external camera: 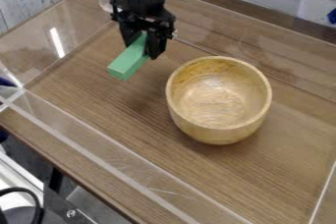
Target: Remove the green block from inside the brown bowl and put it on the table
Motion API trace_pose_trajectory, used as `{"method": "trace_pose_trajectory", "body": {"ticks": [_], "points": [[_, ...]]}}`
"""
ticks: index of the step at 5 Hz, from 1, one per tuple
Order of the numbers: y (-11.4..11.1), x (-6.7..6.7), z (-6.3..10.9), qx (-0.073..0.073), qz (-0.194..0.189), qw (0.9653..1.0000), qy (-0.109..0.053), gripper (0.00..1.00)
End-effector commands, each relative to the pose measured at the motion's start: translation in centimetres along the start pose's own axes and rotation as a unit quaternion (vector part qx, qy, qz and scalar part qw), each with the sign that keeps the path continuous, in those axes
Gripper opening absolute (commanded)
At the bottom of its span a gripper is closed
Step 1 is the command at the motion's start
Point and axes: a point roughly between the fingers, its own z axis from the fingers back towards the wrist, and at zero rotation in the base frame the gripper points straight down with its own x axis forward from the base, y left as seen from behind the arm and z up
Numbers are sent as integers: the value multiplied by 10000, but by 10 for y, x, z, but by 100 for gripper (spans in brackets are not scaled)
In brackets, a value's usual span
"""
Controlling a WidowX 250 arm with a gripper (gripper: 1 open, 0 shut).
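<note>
Pinching the bright green rectangular block [129, 60], the black gripper [141, 43] hung over the brown wood-grain table [92, 120]. Just beside it sat the round light-brown wooden bowl [218, 98] — apart from the tilted block.

We see the green block [129, 59], a bright elongated bar, tilted with its lower end close to the table [105, 140], left of the brown bowl [218, 98]. The round, light wooden bowl sits upright on the wood-grain tabletop.
</note>
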Motion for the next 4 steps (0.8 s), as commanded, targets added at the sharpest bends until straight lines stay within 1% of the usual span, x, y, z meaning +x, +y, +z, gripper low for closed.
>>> {"method": "trace_pose_trajectory", "body": {"ticks": [1,4], "points": [[6,8,5,80,-21,9998,-193,0],[11,12,-5,95,14,9997,-205,0]]}}
